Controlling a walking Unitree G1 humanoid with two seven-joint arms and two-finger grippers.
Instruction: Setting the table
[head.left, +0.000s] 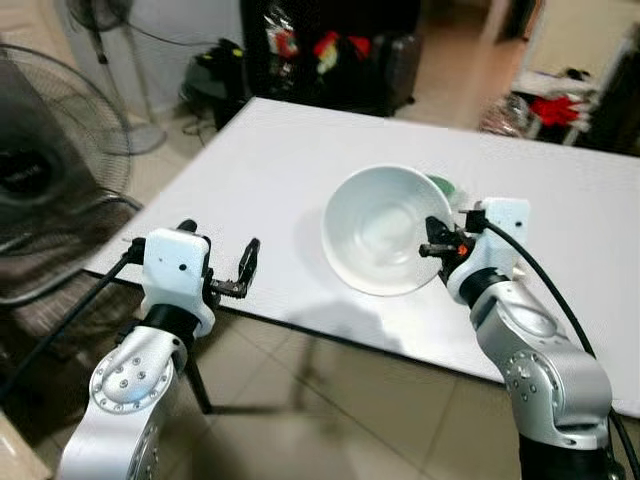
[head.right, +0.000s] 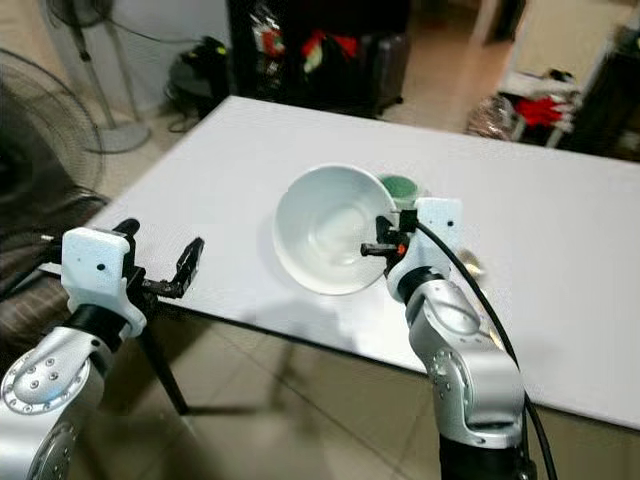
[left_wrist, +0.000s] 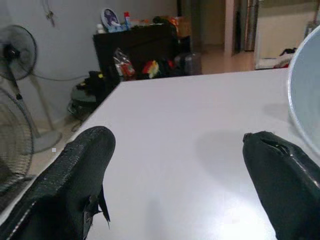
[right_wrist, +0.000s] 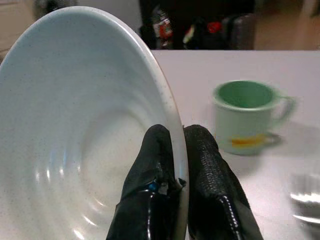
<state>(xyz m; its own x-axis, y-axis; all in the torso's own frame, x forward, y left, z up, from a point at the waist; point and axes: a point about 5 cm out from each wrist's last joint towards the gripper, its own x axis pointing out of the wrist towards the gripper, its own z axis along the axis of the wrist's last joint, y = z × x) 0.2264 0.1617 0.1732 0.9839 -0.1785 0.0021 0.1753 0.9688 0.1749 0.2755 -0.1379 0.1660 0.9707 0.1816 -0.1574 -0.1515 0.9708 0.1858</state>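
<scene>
White bowl (head.left: 378, 228) half-hiding green mug (right_wrist: 247, 116)

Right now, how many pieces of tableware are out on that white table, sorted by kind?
Bowls: 1, the white bowl, held tilted by its rim in the right hand.
Mugs: 1, the green mug, standing behind the bowl.
Shiny metal pieces: 2, utensils too blurred to name.
Total: 4.

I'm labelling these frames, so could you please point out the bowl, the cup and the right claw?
bowl (head.left: 375, 225): left eye view, on its inner wall.
cup (right_wrist: 245, 117): right wrist view, on its outer side.
right claw (right_wrist: 179, 150): right wrist view, between its fingertips at the bowl's rim.
</scene>
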